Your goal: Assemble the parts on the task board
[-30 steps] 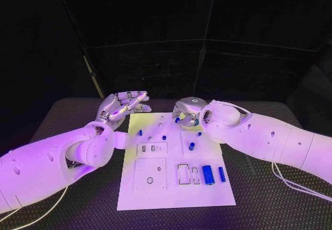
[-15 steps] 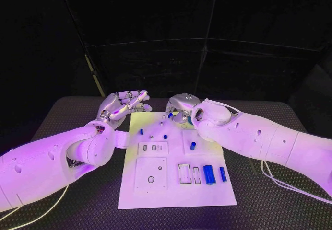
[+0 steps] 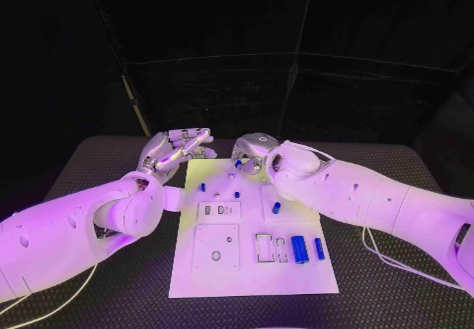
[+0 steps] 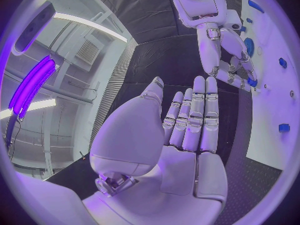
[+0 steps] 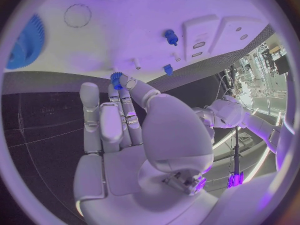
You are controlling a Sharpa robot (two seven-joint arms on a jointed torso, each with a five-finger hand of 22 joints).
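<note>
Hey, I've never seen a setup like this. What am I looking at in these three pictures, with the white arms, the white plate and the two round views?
This is a robot with two white arms, each ending in a silver robot hand. The square picture comes from a camera on its head, looking down at a black table. The two round pictures come from fisheye cameras at the wrists, each looking out past its own palm. On the table lies a white board with slots and holes. Small blue parts lie or stand on it, such as a blue cylinder at the near end. The left robot hand is beside the board's far corner, fingers apart, holding nothing. The right robot hand is over the board's far edge and pinches a small blue part at its fingertips.
</note>
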